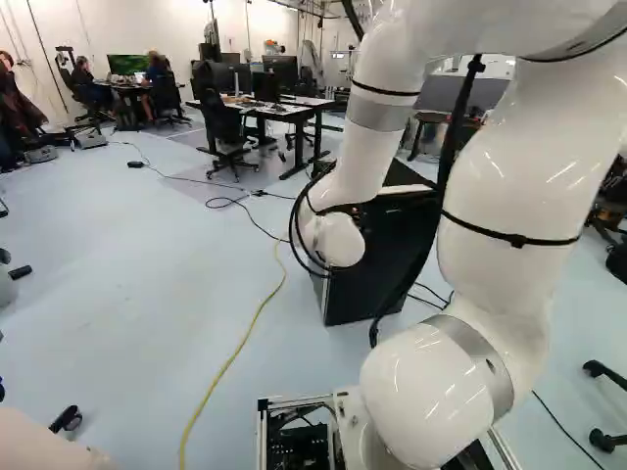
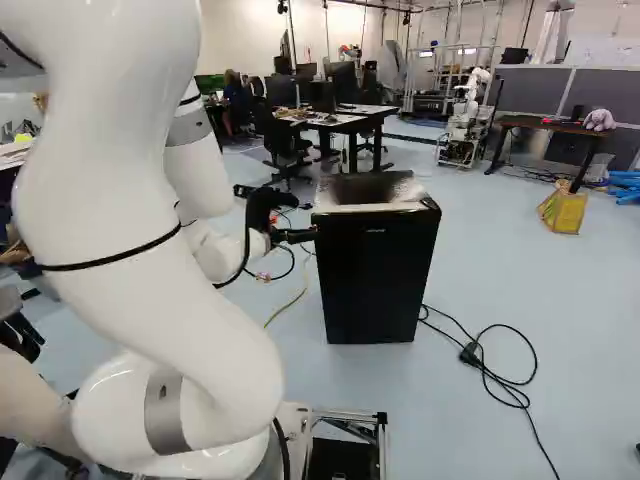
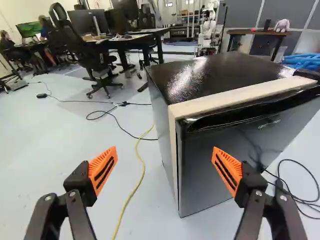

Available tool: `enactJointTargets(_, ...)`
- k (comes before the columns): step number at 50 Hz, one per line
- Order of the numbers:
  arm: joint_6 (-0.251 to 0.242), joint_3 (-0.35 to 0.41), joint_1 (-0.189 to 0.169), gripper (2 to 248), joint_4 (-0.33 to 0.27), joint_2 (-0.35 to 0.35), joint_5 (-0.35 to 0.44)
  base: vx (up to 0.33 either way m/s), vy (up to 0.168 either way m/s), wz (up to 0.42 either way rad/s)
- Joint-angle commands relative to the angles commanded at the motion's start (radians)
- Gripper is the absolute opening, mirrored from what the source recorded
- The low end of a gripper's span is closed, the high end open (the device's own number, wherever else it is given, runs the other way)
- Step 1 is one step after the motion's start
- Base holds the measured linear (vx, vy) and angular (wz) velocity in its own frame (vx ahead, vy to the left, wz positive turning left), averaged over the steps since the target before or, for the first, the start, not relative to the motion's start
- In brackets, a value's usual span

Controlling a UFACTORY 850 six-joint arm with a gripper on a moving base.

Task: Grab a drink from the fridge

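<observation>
In the right base view, the wide-spread gripper [image 2: 304, 235] is at the mini fridge's [image 2: 372, 280] ten o'clock. The arm [image 1: 338, 186] partly hides the fridge, left base view.

1. The floor [image 1: 118, 274] is pale blue and smooth-looking, running through both base views.
2. A black fridge [image 2: 372, 280] stands upright on it, mid-frame in the right base view and right of centre in the left one.
3. A yellow cable [image 1: 233, 355] curves over it from the bottom edge of the left base view, left of centre, up towards the fridge.
4. Black cord [image 2: 532, 368] lies in loose loops at the lower right of the right base view, beside the fridge.
5. An office chair [image 1: 225, 127] and a desk [image 1: 294, 112] stand near the top centre of the left base view.
</observation>
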Motion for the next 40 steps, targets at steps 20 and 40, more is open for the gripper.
enactJointTargets(20, 0.0, -0.047, 0.066, 247, 0.141, -0.077, 0.088, 0.0, 0.0, 0.0)
enactJointTargets(40, 0.0, -0.087, 0.13, 247, 0.288, -0.125, 0.177, 0.0, 0.0, 0.0)
